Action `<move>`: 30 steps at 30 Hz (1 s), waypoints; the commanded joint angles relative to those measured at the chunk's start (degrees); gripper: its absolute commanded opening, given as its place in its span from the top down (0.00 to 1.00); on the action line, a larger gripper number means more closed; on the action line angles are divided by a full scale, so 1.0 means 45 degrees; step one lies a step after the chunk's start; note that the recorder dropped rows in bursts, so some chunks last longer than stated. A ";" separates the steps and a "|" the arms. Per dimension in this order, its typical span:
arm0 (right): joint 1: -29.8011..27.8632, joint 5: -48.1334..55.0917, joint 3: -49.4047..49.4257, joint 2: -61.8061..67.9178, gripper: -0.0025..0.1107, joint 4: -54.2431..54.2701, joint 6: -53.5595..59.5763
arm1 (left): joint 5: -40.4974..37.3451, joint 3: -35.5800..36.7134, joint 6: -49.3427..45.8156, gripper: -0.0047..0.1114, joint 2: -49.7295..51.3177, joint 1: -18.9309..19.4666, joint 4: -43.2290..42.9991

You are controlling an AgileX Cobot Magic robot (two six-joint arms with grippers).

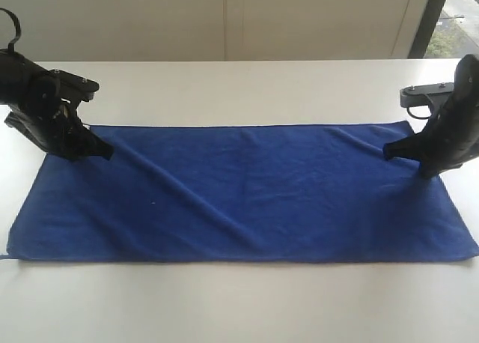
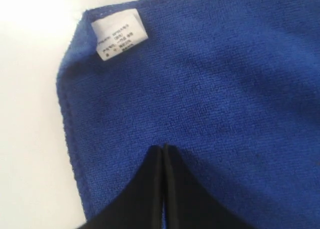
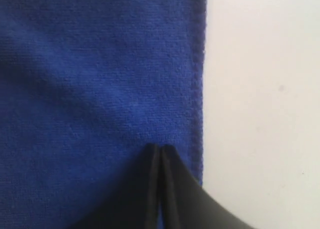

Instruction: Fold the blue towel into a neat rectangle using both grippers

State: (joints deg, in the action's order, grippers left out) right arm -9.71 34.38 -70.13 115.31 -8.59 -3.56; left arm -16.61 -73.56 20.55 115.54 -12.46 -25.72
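Closest is the bare white tabletop (image 1: 239, 305), with the blue towel (image 1: 247, 193) spread flat across its middle. The left end effector (image 1: 107, 153), jaws pressed together, touches the cloth near the white tag (image 2: 120, 40) at the far-left corner. The right end effector (image 1: 388, 151), likewise closed, touches just inside the right hem.

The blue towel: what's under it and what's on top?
Under the blue towel lies the white table, showing all round; the part beneath is hidden. On top: a white tag and the shut jaws of the left gripper and right gripper.
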 commanded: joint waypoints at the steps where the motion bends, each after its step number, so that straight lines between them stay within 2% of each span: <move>1: -0.0018 0.0385 -0.0019 0.0085 0.98 -0.0812 -0.0411 | -0.0322 0.0056 0.0109 0.96 0.0219 -0.0038 0.0111; 7: -0.0018 -0.0501 -0.0019 -0.0106 0.98 -0.0812 -0.0411 | -0.0180 0.0056 0.0082 0.96 0.0073 -0.0061 0.0111; 13: -0.0018 -0.1612 -0.0019 -0.1009 0.98 -0.0013 -0.0359 | 0.0055 0.0056 0.0049 0.96 -0.1004 -0.0061 0.0111; 19: -0.0018 -0.1584 -0.0019 -0.1164 0.98 0.0628 -0.0058 | -0.1088 0.0056 0.0012 0.96 -0.1535 -0.0061 0.0255; 23: -0.0018 -0.0799 -0.0019 -0.0863 0.98 0.2427 0.1440 | -0.1455 0.0254 -0.0064 0.96 -0.1535 -0.0061 0.1105; 26: -0.0018 -0.0234 0.0058 -0.0814 0.98 0.3402 0.2372 | -0.2342 0.0350 -0.1663 0.96 -0.1535 -0.0061 0.2485; 30: -0.0018 -0.0193 0.0058 -0.0838 0.98 0.3434 0.2819 | -0.3757 0.0350 -0.3553 0.96 -0.1588 -0.0061 0.3734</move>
State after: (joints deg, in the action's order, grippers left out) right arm -9.71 33.06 -70.13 111.72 6.03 7.08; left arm -28.25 -72.34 9.47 109.07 -12.48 -12.81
